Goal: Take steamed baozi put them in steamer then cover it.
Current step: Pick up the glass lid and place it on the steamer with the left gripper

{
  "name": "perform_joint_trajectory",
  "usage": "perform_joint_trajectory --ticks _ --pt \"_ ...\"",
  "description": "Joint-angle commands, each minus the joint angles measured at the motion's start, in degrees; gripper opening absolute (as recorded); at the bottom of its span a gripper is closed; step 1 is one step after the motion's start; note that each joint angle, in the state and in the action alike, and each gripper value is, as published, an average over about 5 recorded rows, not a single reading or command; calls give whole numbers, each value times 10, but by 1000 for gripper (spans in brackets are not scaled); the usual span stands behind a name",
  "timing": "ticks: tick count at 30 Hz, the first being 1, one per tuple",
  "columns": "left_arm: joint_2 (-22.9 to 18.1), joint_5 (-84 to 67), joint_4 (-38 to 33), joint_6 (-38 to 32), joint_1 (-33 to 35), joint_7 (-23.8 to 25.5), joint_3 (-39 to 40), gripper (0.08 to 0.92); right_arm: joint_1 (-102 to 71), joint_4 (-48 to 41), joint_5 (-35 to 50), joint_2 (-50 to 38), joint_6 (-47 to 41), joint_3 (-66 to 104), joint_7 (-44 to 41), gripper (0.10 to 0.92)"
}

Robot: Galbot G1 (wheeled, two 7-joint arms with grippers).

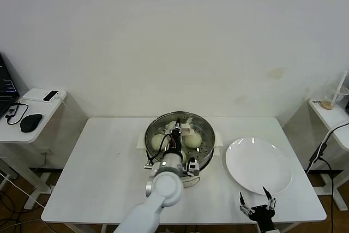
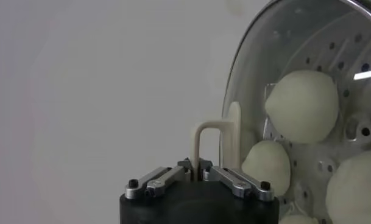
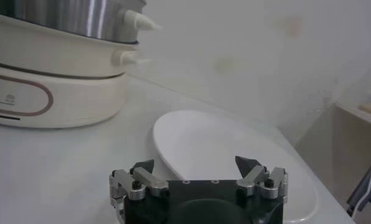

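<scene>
The steamer point(image 1: 206, 132) stands at the middle of the white table, with steamed baozi point(image 1: 158, 142) on its perforated tray. My left gripper point(image 1: 182, 132) hangs over it, shut on the cream handle point(image 2: 211, 141) of the glass cover point(image 2: 276, 55). The cover lies flat over the tray. Through the glass, four baozi point(image 2: 301, 106) show on the tray. My right gripper point(image 1: 254, 196) waits open near the table's front right edge, with nothing between its fingers. In the right wrist view the right gripper point(image 3: 194, 163) points towards the white plate.
A flat white plate point(image 1: 259, 165) lies bare to the right of the steamer, just beyond the right gripper. A side table point(image 1: 32, 114) on the left carries a mouse and a phone. Another side table point(image 1: 334, 114) stands on the right.
</scene>
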Motion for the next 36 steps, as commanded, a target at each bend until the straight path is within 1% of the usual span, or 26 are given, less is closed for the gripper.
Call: perform_joint_trajectory --ticks 1,8,11,18,24,28,32,34,36 --pt "3 8 0 -2 0 0 -1 134 0 0 -1 0 0 -1 0 823" --pt "-3 7 -7 -9 7 -8 -1 134 -1 0 -2 0 0 -2 0 823" --pt "-4 6 -17 -10 10 -11 -1 165 -1 1 -3 -1 0 -2 0 823" --pt "16 -4 -58 -13 32 -10 1 355 -6 6 -8 0 0 -1 0 823" --pt "56 -22 -127 -17 83 -14 0 529 -10 9 -10 -1 0 -1 0 823" --pt "90 -50 -185 -24 127 -27 -9 650 -13 9 -12 -2 2 -1 1 823" --pt "121 -107 -244 -49 175 -68 -33 760 -18 12 -12 -7 2 -2 1 823" --pt "129 -149 -272 -65 202 -101 -51 799 -21 14 -9 -11 3 -1 1 823" --pt "126 -200 -296 -86 235 -136 -81 815 -24 16 -3 -16 5 -1 1 823"
